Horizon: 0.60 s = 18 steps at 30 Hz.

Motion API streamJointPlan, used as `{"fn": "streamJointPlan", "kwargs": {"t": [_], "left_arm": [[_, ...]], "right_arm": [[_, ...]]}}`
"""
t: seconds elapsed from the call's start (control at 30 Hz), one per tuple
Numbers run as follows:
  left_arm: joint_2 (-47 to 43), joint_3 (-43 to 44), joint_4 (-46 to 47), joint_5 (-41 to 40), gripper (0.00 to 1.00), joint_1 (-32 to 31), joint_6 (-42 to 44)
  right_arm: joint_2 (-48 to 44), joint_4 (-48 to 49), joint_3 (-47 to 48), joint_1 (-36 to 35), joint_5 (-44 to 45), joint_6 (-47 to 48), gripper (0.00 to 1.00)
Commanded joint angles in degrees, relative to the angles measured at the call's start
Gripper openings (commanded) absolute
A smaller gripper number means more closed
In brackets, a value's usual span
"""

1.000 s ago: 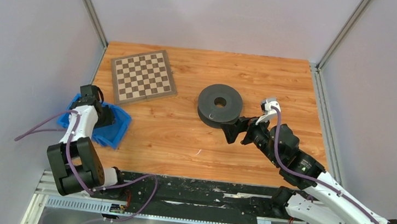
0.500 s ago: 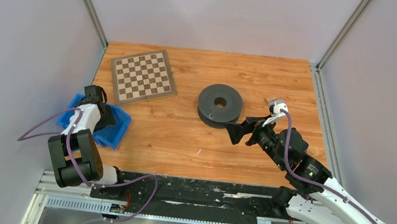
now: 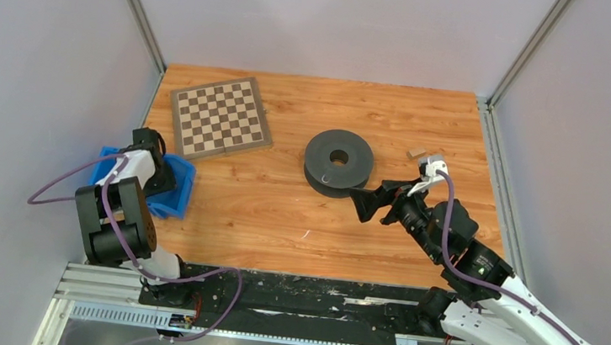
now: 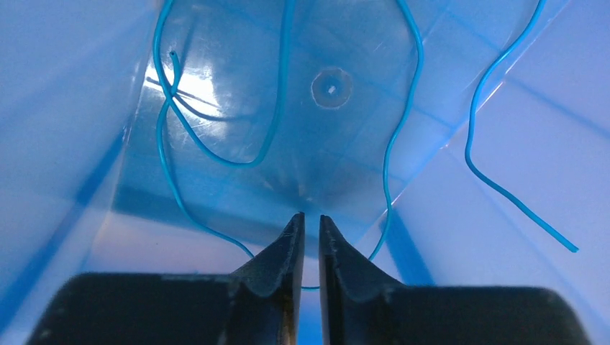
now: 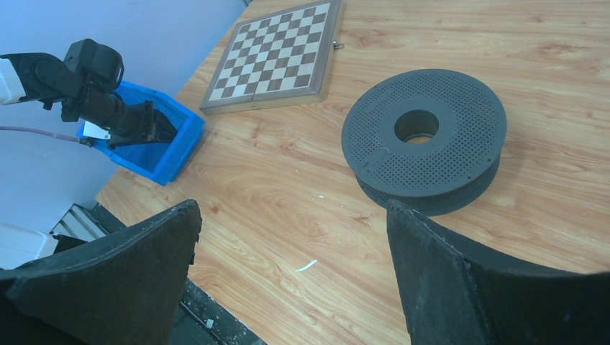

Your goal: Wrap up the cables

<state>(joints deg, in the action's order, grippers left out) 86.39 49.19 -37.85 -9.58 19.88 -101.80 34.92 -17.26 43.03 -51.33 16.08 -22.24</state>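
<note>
The cable [image 4: 248,164], a thin blue wire, lies in loose loops inside a blue bin [image 4: 65,108]. My left gripper [image 4: 311,219] reaches into the bin, its jaws almost together. A strand of the wire crosses the narrow gap low between the fingers. In the top view the left gripper [image 3: 160,177] is over the bin [image 3: 174,198] at the table's left edge. My right gripper [image 5: 291,215] is wide open and empty. It hovers over bare wood just right of the dark grey spool [image 3: 338,161], where the top view shows it as well [image 3: 371,201].
A chessboard [image 3: 220,118] lies at the back left. The spool [image 5: 424,133] sits mid-table. A small tan block [image 3: 416,152] lies right of it. A white scrap [image 5: 306,266] lies on the wood near the front edge. Grey walls close in both sides.
My right arm has barely moved. My left arm has folded closer in, and the blue bin has shifted slightly left.
</note>
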Motion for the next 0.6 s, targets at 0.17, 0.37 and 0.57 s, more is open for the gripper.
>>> {"fn": "streamJointPlan", "kwargs": {"t": [0.17,0.37,0.57], "left_arm": [[1.7,-3.2,3.2,9.8,0.0,-0.2,0.4],[-6.8,-3.1,6.7,7.8,0.0,-0.2,1.4],[-12.9,-2.8,8.5,7.3,0.0,-0.2,2.6]], "right_arm": [[0.2,0.7,0.7,-0.2,1.0,-1.8,0.98],[-0.1,0.6,0.6,-0.1,-0.4,-2.7,0.98],[-0.3,0.8,-0.1,-0.2,-0.5,-5.8,0.97]]}}
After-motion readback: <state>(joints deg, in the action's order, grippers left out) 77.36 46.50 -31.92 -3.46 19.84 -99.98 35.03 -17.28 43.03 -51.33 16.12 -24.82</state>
